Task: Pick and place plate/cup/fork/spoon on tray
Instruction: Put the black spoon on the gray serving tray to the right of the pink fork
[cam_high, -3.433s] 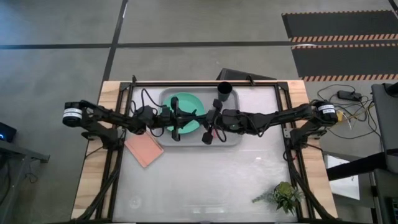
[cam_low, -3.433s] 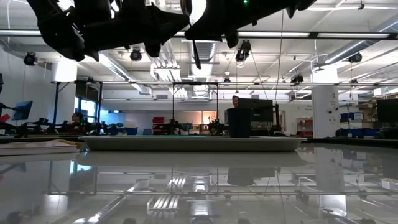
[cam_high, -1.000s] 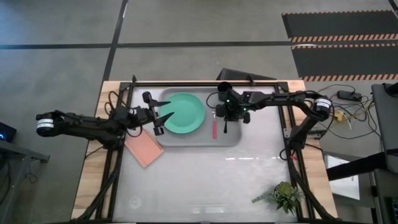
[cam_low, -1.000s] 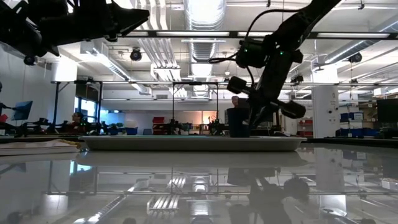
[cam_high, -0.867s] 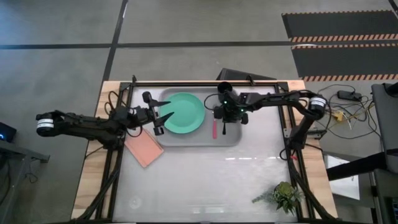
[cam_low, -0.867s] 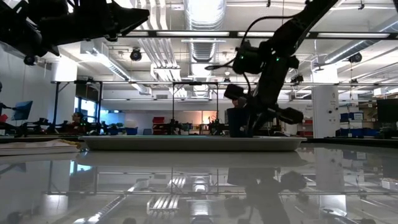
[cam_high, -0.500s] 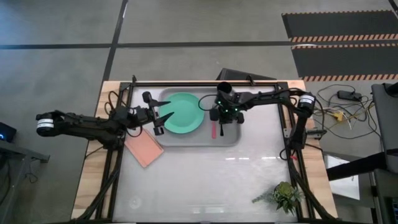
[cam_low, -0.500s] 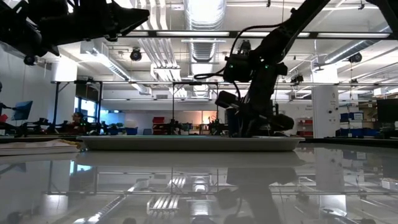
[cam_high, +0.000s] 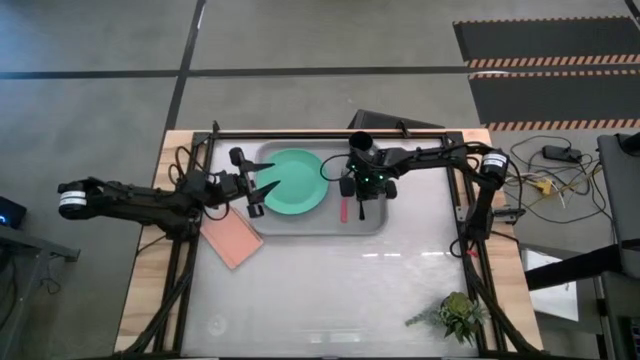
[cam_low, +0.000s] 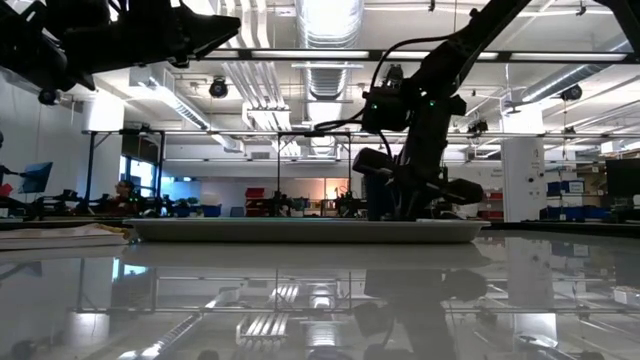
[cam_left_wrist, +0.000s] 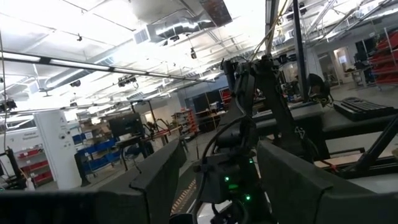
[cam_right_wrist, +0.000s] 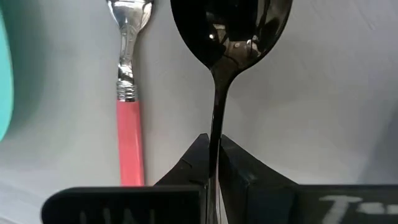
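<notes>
The grey tray (cam_high: 310, 222) lies at the table's far middle. On its left part rests the mint-green plate (cam_high: 295, 182). The pink-handled fork (cam_right_wrist: 129, 146) lies flat on the tray floor, right of the plate. The black cup (cam_high: 360, 143) stands at the tray's far right. My right gripper (cam_high: 364, 192) is low over the tray just right of the fork, shut on the dark spoon (cam_right_wrist: 230, 25). My left gripper (cam_high: 262, 183) hangs open over the tray's left end, beside the plate's left rim, with nothing between its fingers. My right gripper pinches the spoon's thin handle (cam_right_wrist: 215, 134) between its two fingers (cam_right_wrist: 239, 165), which lie along it. The fingers come from above and point down at the tray. The bowl (cam_right_wrist: 231, 28) hangs below them beside the fork's head; whether it touches the tray I cannot tell.
A salmon-pink square pad (cam_high: 232, 238) lies on the table left of the tray's near corner. A small green plant (cam_high: 458, 315) stands at the near right. The near half of the glossy table holds nothing else.
My right gripper has gone down toward the tray and a little toward the table's right edge, carrying the spoon, and has come more upright. It now stands next to the fork.
</notes>
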